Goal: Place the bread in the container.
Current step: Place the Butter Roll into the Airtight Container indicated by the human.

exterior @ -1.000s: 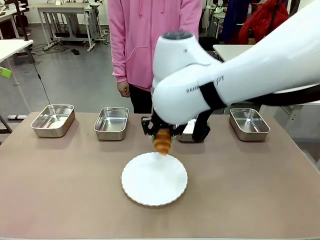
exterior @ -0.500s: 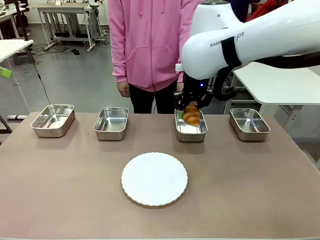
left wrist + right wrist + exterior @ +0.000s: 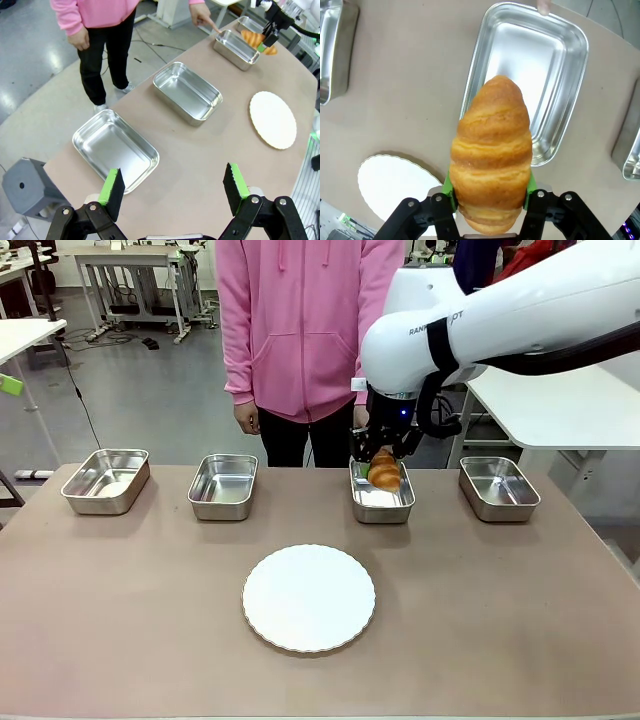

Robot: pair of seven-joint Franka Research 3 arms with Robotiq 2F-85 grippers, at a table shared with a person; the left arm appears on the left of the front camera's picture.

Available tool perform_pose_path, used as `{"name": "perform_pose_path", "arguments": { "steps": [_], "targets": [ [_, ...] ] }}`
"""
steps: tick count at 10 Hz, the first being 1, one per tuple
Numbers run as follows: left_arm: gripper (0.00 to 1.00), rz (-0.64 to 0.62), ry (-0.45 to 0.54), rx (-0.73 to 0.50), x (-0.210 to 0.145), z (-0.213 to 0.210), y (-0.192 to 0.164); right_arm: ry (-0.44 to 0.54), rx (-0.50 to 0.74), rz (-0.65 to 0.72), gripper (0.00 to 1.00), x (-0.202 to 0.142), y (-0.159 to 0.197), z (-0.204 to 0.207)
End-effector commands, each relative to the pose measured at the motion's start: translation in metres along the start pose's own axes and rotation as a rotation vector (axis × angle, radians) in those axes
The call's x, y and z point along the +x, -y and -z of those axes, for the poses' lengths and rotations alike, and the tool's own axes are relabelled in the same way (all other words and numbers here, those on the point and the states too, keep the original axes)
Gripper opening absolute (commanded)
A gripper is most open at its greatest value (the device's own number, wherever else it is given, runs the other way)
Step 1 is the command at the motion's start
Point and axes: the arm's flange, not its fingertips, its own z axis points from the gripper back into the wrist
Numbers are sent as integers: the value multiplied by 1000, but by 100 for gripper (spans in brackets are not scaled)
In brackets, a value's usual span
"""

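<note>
My right gripper (image 3: 382,464) is shut on the bread (image 3: 384,471), a golden-brown croissant hanging lengthwise from its green pads. It hovers just above the container (image 3: 381,504), the third steel tray from the left in the far row. In the right wrist view the bread (image 3: 492,150) points at the container (image 3: 520,45), whose shiny floor is bare. A person's fingertip (image 3: 543,6) rests at its far rim. My left gripper (image 3: 174,182) is open and holds nothing, high above the table's left end near the leftmost tray (image 3: 115,150).
A round white plate (image 3: 308,598) lies at the table's middle front. Three more steel trays (image 3: 105,480) (image 3: 222,485) (image 3: 498,487) stand in the far row. A person in a pink hoodie (image 3: 300,330) stands close behind the table.
My right arm carried the bread from above the white plate back and right to over the third tray, then sank slightly. The grip stayed shut.
</note>
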Motion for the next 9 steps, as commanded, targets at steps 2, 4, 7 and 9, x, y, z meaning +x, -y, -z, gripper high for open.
{"name": "perform_pose_path", "arguments": {
  "steps": [2,4,7,9],
  "targets": [
    [100,15,7,-3,2,-1,2,14,-4,9,58,-8,0,-11],
    [100,15,7,-3,2,-1,2,-42,45,-46,58,11,13,9],
    [100,15,7,-3,2,-1,2,-7,55,-21,58,27,32,23],
    [100,15,7,-3,2,-1,2,18,53,-15,58,36,38,35]
  ]
}}
